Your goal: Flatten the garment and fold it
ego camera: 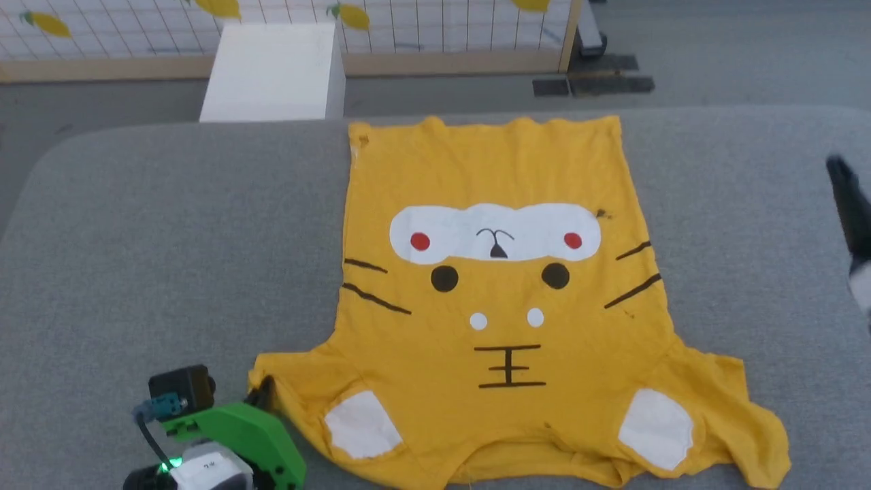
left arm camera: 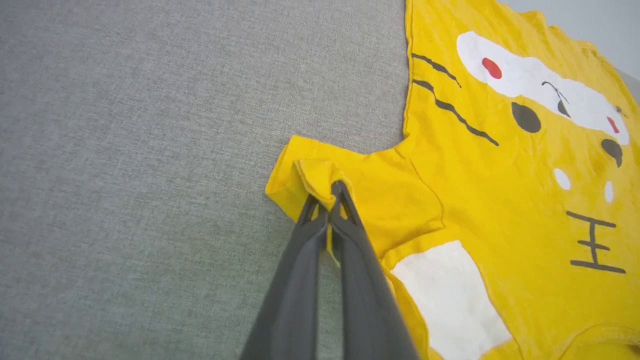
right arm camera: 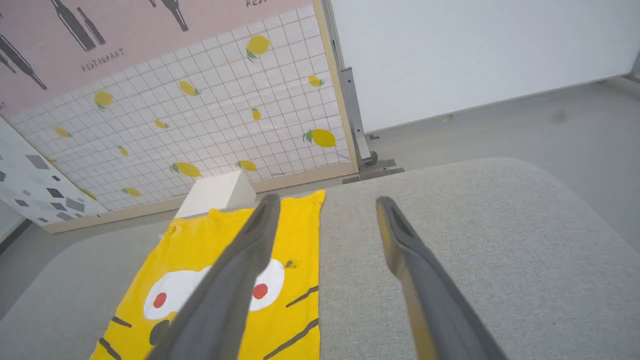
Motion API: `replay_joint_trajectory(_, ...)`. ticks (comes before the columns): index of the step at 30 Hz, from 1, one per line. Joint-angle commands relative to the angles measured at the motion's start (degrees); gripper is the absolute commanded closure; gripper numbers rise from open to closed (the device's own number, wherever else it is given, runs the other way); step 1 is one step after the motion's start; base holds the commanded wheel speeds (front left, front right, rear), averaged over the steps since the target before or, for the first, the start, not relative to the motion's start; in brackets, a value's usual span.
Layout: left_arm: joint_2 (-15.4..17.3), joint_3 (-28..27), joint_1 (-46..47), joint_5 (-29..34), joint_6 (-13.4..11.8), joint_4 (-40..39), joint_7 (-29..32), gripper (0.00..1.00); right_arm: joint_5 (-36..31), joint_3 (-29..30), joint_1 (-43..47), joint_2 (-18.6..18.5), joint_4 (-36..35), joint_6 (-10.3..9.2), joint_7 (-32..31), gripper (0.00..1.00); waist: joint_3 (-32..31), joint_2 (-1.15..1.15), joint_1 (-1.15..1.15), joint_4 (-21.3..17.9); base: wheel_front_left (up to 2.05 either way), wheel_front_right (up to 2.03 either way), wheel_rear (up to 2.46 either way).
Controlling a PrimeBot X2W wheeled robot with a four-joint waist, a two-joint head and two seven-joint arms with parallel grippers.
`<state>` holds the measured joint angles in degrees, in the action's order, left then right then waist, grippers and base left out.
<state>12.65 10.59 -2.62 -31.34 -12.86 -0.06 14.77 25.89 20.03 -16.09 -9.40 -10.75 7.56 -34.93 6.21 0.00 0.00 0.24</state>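
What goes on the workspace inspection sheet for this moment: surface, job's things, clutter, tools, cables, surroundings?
Surface: grey fabric-covered table.
Job's things: yellow T-shirt spread print-up, sleeves toward the robot, near edge rumpled.
Clutter: nothing seen.
Tools: left tool shut on the folded edge of the T-shirt's left sleeve; right tool open, holding nothing, off to the right.
Cables: short dark cable at the left wrist.
Surroundings: white box, lemon-print grid panel, grey floor.

Gray table point(ego camera: 136, 238), lemon-grid panel point(right arm camera: 200, 125) bkgd
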Motion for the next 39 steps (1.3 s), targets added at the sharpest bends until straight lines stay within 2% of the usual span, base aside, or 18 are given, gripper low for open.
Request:
replay_joint_trajectory(1, -0.7, -0.1, 1.5, -0.2, -0.5, -1.2, -0.8, 1.0, -0.8, -1.3, -3.3, -0.4, 2.0, -0.08, 3.1, 0.0, 5.1, 0.0, 0.0, 1.3, 0.0, 0.0, 0.0)
replay_joint_trajectory(5, -1.6, 0.6, 3.1, 0.4, -0.9, -4.4, -1.7, 1.0, -3.4, -3.8, -13.0, -2.5, 10.1, -0.08, 9.7, 0.0, 11.2, 0.0, 0.0, 3.8, 0.0, 0.0, 0.0)
replay_joint_trajectory(10, -2.8, 1.9, 4.8, 1.4, -1.2, -8.7, -2.6, 1.0, -7.9, -7.3, -26.4, -6.8, 20.8, -0.08, 9.7, 0.0, 19.4, 0.0, 0.0, 8.1, 0.0, 0.0, 0.0)
replay_joint_trajectory(13, -3.3, 2.4, 5.1, 1.9, -1.7, -12.0, -3.0, 1.0, -10.3, -10.3, -33.8, -10.0, 25.4, -0.08, 6.3, 0.0, 24.4, 0.0, 0.0, 10.8, 0.0, 0.0, 0.0)
replay_joint_trajectory(17, -3.7, 2.9, 4.3, 2.8, -2.9, -16.1, -3.2, 1.0, -13.5, -14.6, -41.6, -13.4, 31.9, -0.08, -1.8, 0.0, 28.9, 0.0, 0.0, 13.7, 0.0, 0.0, 0.0)
replay_joint_trajectory(22, -4.2, 3.4, 2.2, 3.4, -4.3, -20.5, -3.5, 1.0, -17.0, -18.6, -47.9, -15.1, 37.3, -0.08, -13.8, 0.0, 32.3, 0.0, 0.0, 16.0, 0.0, 0.0, 0.0)
replay_joint_trajectory(28, -5.2, 4.7, 1.6, 2.7, -4.1, -22.1, -3.7, 1.0, -20.9, -20.3, -50.6, -16.7, 39.1, -0.08, -21.0, 0.0, 34.6, 0.0, 0.0, 17.7, 0.0, 0.0, 0.0)
replay_joint_trajectory(36, -5.5, 4.9, 2.4, 1.8, -3.4, -19.8, -4.2, 1.0, -22.3, -19.0, -48.3, -15.2, 40.2, -0.08, -26.1, 0.0, 34.8, 0.0, 0.0, 16.9, 0.0, 0.0, 0.0)
replay_joint_trajectory(37, -5.5, 4.9, 2.6, 1.8, -3.3, -19.5, -4.3, 1.0, -22.1, -18.3, -48.0, -14.8, 40.2, -0.08, -26.8, 0.67, 34.3, 0.0, 0.0, 16.5, 0.0, 0.0, 0.0)
replay_joint_trajectory(38, -5.5, 4.9, 2.8, 1.6, -3.1, -19.3, -4.4, 1.0, -21.9, -17.8, -48.0, -14.6, 40.0, -0.08, -26.7, 0.93, 33.9, 0.0, 0.0, 16.3, 0.0, 0.0, 0.0)
replay_joint_trajectory(39, -5.4, 4.7, 3.0, 1.5, -3.0, -18.9, -4.5, 1.0, -21.8, -17.5, -47.9, -14.5, 39.8, -0.08, -26.6, 1.0, 33.1, 0.0, 0.0, 15.9, 0.0, 0.0, 0.0)
